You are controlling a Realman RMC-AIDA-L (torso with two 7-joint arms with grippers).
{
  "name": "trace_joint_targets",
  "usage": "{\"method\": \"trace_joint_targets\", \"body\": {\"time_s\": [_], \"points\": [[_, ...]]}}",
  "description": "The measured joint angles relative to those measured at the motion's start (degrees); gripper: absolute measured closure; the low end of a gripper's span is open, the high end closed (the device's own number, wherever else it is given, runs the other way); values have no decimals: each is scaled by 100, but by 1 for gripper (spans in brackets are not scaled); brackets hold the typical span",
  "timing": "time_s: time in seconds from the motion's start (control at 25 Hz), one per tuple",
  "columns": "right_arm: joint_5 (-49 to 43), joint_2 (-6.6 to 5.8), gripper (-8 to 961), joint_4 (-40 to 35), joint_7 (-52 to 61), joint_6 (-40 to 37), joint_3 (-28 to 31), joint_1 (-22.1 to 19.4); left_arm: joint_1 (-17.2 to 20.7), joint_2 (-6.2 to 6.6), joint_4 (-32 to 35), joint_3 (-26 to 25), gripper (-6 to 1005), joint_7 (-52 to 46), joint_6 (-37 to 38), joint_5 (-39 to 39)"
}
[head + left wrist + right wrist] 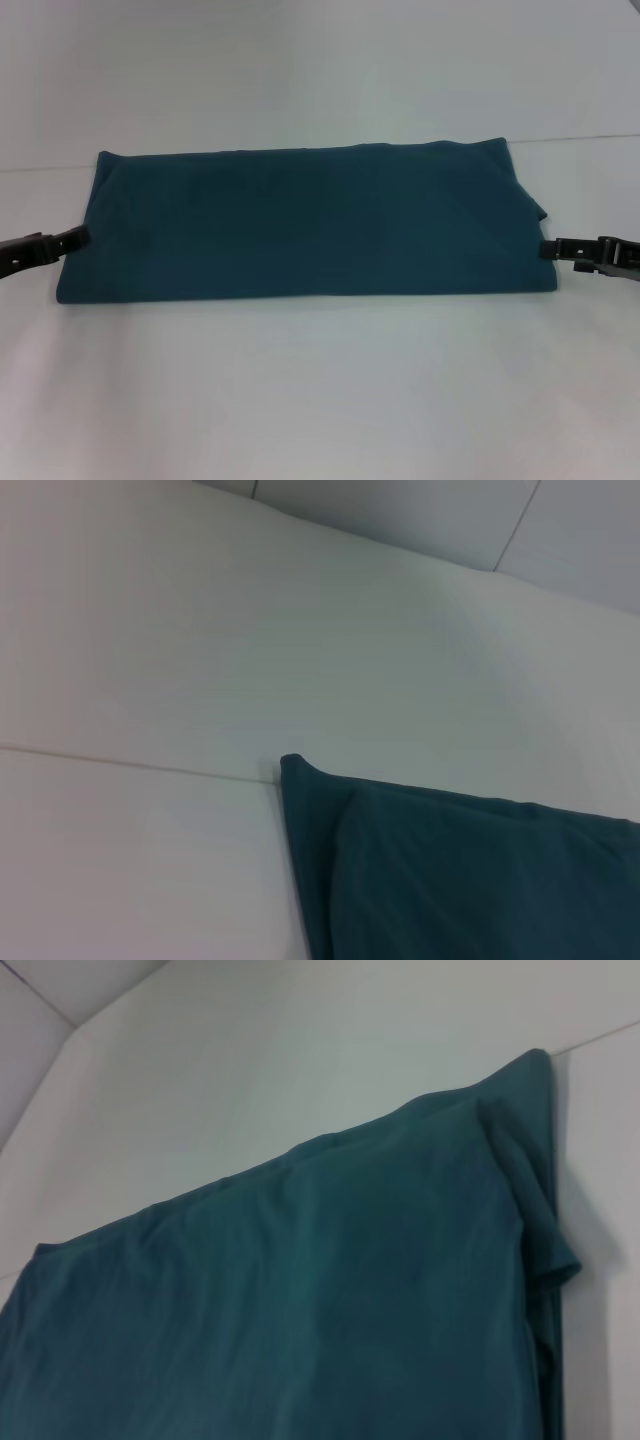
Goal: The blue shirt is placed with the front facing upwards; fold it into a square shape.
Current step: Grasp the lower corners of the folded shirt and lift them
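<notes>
While the shirt [300, 225] lies folded into one wide band across the middle of the white counter [320, 400], the left tool [72, 238] touches its left edge and the right tool [548, 248] sits just beside its right edge; I cannot tell whether either is clenched or released. The head and right wrist views show a fold [545, 1250] sticking out at one end.

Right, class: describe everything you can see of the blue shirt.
The blue shirt is plain dark teal, soft and matte like cotton, folded into a long flat band lying across the white table. No print shows. A fold of fabric sticks out at its right end. The left gripper meets its left edge; the right gripper sits at its right edge.
</notes>
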Motion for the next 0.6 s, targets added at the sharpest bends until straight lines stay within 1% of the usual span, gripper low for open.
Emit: {"method": "trace_joint_targets", "body": {"time_s": [0.16, 0.2, 0.4, 0.6], "points": [[-9, 148, 131, 2, -24, 410, -68, 31, 0, 0, 24, 1, 276, 0, 0, 0], [-9, 148, 131, 2, -24, 410, -68, 31, 0, 0, 24, 1, 276, 0, 0, 0], [-12, 245, 134, 2, -24, 669, -228, 76, 0, 0, 25, 1, 275, -1, -13, 0], [-11, 306, 136, 12, -23, 794, -314, 99, 0, 0, 26, 1, 275, 4, -17, 0]]}}
